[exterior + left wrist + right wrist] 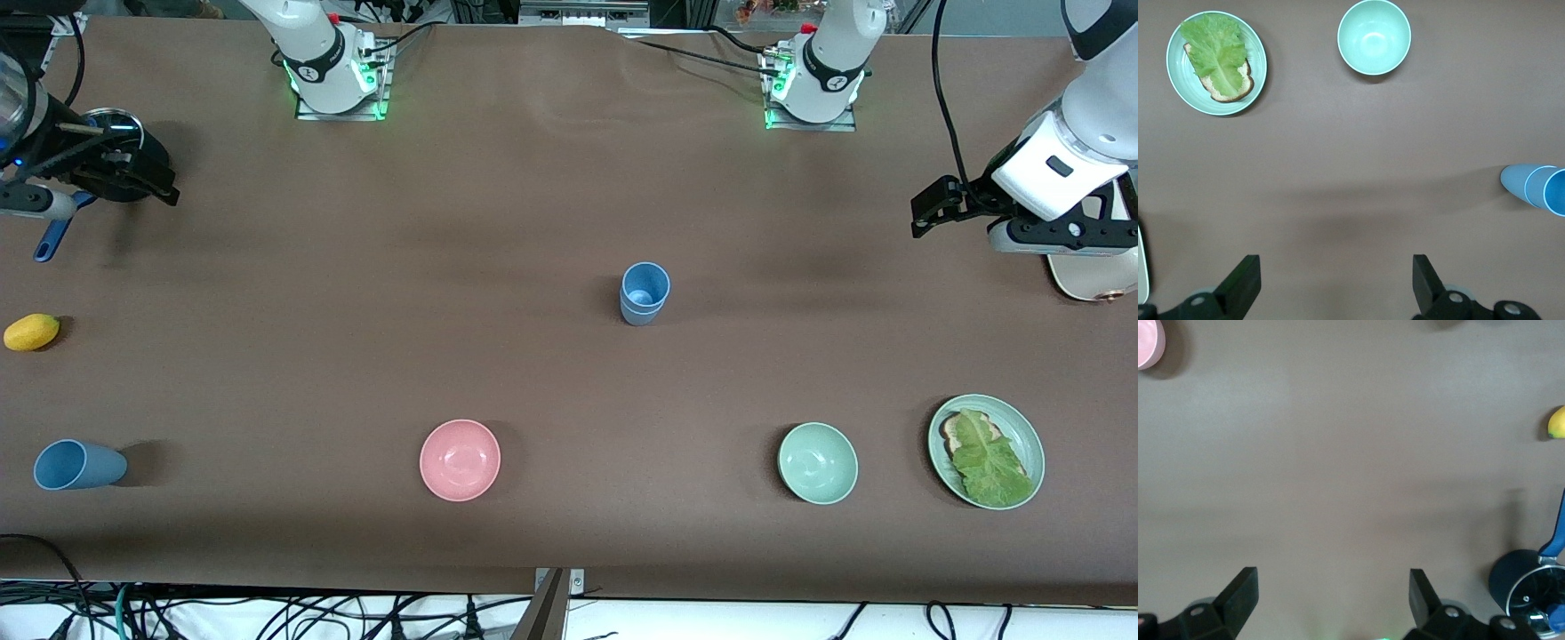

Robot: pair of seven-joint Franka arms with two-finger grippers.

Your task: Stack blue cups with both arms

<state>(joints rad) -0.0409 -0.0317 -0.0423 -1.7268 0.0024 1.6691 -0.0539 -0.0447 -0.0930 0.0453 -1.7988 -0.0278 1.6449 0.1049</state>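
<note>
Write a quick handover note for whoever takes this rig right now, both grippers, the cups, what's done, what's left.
Left gripper: open, empty, over bare table at the left arm's end, waiting.
Right gripper: open, empty, over bare table at the right arm's end, beside a small pan.
Stacked blue cups: upright mid-table, one nested in the other.
Third blue cup: standing upright at the right arm's end, in the row with the pink bowl and green bowl.
Done: one stacking.
Left: pick up the third cup and add it to the stack.
</note>
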